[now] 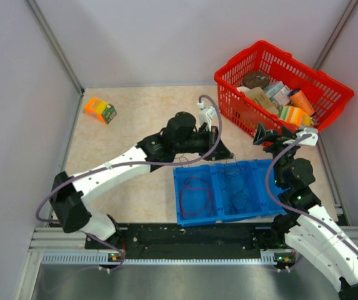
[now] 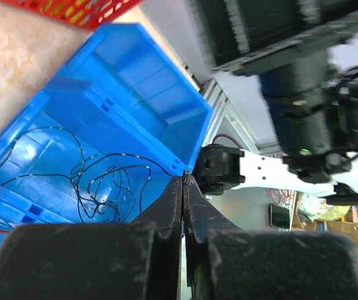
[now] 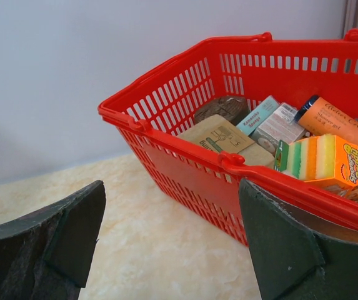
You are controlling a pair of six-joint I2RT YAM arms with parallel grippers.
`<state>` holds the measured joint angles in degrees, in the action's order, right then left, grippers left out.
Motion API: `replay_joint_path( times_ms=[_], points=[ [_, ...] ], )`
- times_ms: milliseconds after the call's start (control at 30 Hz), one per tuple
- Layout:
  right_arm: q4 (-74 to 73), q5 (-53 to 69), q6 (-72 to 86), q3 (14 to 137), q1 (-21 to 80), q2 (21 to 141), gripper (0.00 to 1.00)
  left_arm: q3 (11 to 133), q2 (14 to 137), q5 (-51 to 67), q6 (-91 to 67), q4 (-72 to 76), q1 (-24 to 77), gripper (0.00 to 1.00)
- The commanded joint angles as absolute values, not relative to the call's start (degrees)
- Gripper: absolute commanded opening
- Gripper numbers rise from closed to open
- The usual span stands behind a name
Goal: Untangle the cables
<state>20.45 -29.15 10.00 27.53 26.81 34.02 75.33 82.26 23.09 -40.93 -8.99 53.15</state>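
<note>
I am viewing a blue three-compartment tray [image 1: 179, 197] sitting on a beige tabletop [image 1: 141, 112], just ahead of both arms. The dark cables [image 2: 107, 181] lie in its middle compartment as a loose scribble of very thin loops. A red cable [image 1: 195, 190] lies coiled by itself in the left compartment.

My left tool [image 2: 183, 187] hangs over the tray's far edge with its jaws pressed together. One dark strand runs right up to the tip and appears to be pinched there. My right tool [image 3: 166, 250] is spread wide, holds nothing, and faces a red basket [image 3: 185, 169] of groceries.

I judge these wires nearly weightless, limp and springy, and likely to snag on each other. A grasp near a free end or on an outer loop, followed by a slow lift, seems best.
</note>
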Motion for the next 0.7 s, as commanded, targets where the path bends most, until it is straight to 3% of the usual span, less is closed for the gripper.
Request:
replay_joint_path(
  times_ms=[0, 133, 233, 267, 300, 367, 433, 533, 667],
  points=[
    [22.94, -31.38, 8.96, 27.16, 25.84, 33.48, 0.86, 76.02, 88.75, 24.87, -43.42, -4.48, 55.01, 0.0],
    [22.94, -31.29, 8.79, 27.33, 25.66, 34.54, 0.86, 74.63, 91.84, 23.9, -44.64, -4.32, 55.99, 0.0],
    [23.2, -30.85, 8.7, 27.25, 25.75, 34.89, 0.86, 71.29, 91.85, 26.45, -46.14, -0.44, 56.16, 0.34],
    [23.2, -30.68, 8.7, 27.25, 25.66, 35.07, 0.86, 70.67, 91.24, 26.19, -45.79, -0.44, 56.16, 0.51],
    [23.2, -30.5, 8.53, 27.33, 25.66, 35.5, 0.86, 70.58, 90.53, 25.5, -44.92, -0.53, 56.08, 0.74],
    [23.12, -30.06, 8.61, 27.68, 25.66, 36.29, 0.86, 71.54, 88.6, 23.13, -41.59, -4.28, 56.08, 0.9],
    [22.24, -28.66, 9.31, 28.65, 25.75, 37.52, 0.85, 72.68, 85.97, 19.09, -35.97, -9.82, 55.81, 0.94],
    [20.57, -22.43, 11.42, 31.71, 25.75, 40.85, 0.82, 72.08, 80.26, 14.08, -32.0, -15.46, 52.75, 0.91],
    [20.21, -10.74, 17.13, 37.34, 27.94, 50.51, 0.81, 67.25, 73.58, 13.09, -31.9, -18.8, 41.96, 0.76]
  ],
)
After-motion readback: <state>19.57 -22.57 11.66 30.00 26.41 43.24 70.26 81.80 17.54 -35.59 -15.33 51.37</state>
